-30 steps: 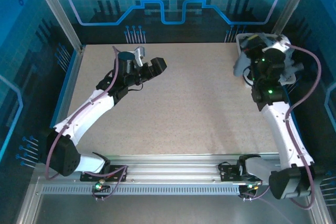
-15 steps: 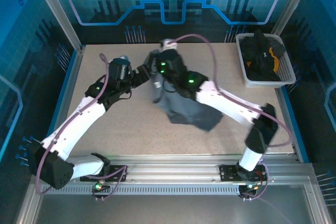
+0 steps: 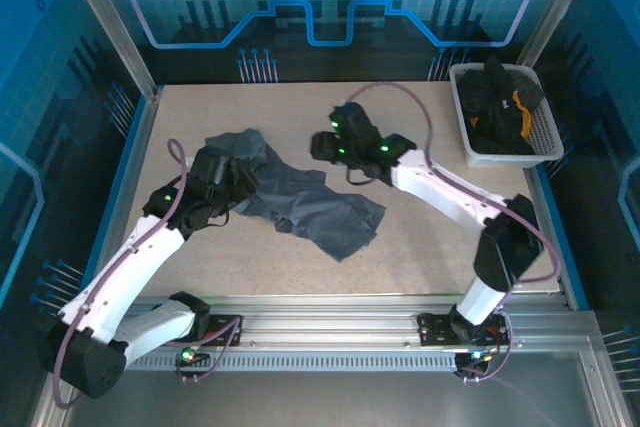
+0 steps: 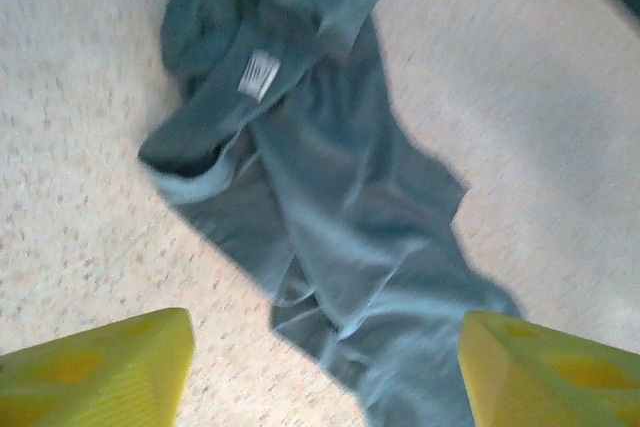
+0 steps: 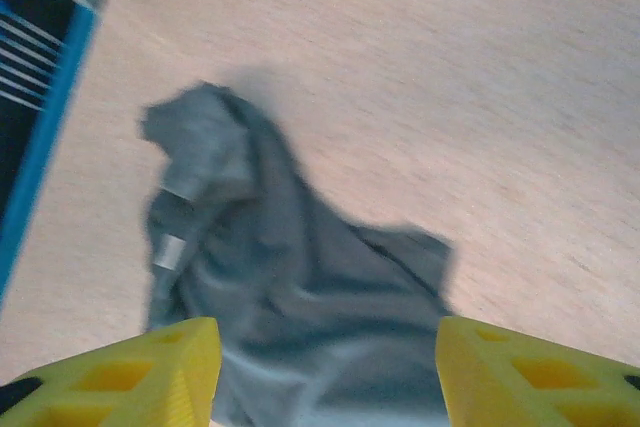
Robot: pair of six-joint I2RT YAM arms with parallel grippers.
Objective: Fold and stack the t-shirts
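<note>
My left claw point(image 4: 322, 372) stands open, its yellow fingers point(image 4: 110, 367) spread wide with the near end of the plain slate-grey cloth t-shirt point(image 4: 330, 217) running between them; I can't tell whether the tips touch the cloth. From above, that claw point(image 3: 238, 182) sits over the shirt's left end, where the fabric is bunched and heaped. A small white label point(image 4: 260, 74) shows on the crumpled collar part beyond the fingers.

My right claw point(image 5: 325, 357) is open too, with nothing between its yellow fingers point(image 5: 130, 377). Seen from above, it point(image 3: 318, 150) hangs just beyond the far edge of the grey shirt point(image 3: 310, 207), near the shirt's middle.

The shirt lies rumpled and unfolded on the speckled beige bench point(image 3: 430, 237), stretched diagonally from far-left to near-right. Its near-right corner ends in a ragged point with bare bench all round it. There is open surface to the right of the shirt, on its near side and on its far side. To the left of the shirt the room is tighter: the blue edge strip point(image 3: 125, 177) runs close by the bunched end.

Well to the right of the shirt, at the far corner, a white plastic mesh basket point(image 3: 545, 147) holds the black t-shirts point(image 3: 490, 97), one showing an orange-yellow patch point(image 3: 518, 107).
</note>
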